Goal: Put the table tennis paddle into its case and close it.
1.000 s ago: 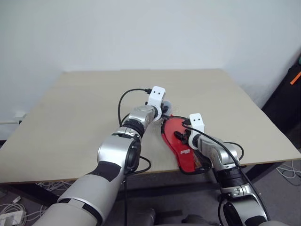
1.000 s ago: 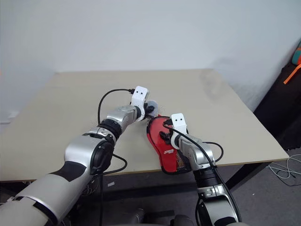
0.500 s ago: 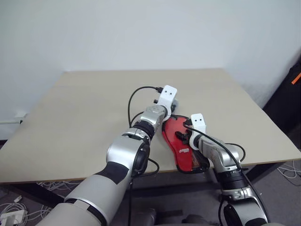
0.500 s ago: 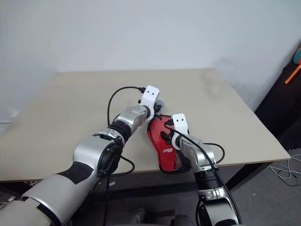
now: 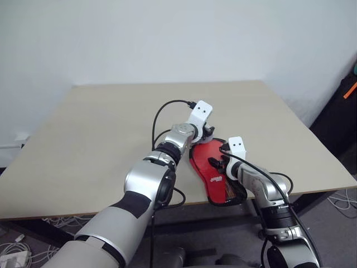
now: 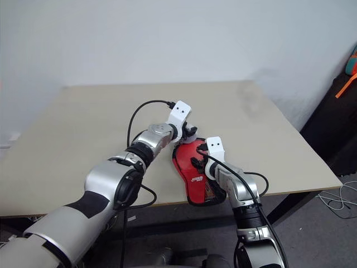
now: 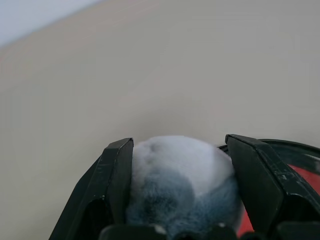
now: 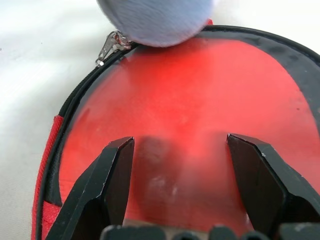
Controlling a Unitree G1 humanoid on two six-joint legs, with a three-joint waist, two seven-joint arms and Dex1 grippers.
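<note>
From my head cameras I see the red paddle-shaped soft zip case with black edging (image 5: 215, 170) lying flat near the front edge of the pale beige wooden table (image 5: 100, 134), its narrow mesh end overhanging that edge toward me. My left gripper (image 5: 208, 132) reaches to the far, rounded end of the case, and my right gripper (image 5: 216, 163) sits over the middle of the red face. In my left wrist view, my two black fingers (image 7: 114, 175) stand apart with a small fuzzy grey-white lump (image 7: 180, 180) between them; the lump fills the gap (whether my fingers actually press it or merely flank it I cannot tell), and a sliver of the case's black rim shows beside one finger. In my right wrist view, my right fingers (image 8: 107, 172) are spread wide over the red face, closed on nothing, seemingly resting on or hovering just above the fabric. Beyond them the grey lump sits at the case's rounded rim, just beside a small silver metal zip pull (image 8: 108, 46) lying on the black zip track at the edge.
</note>
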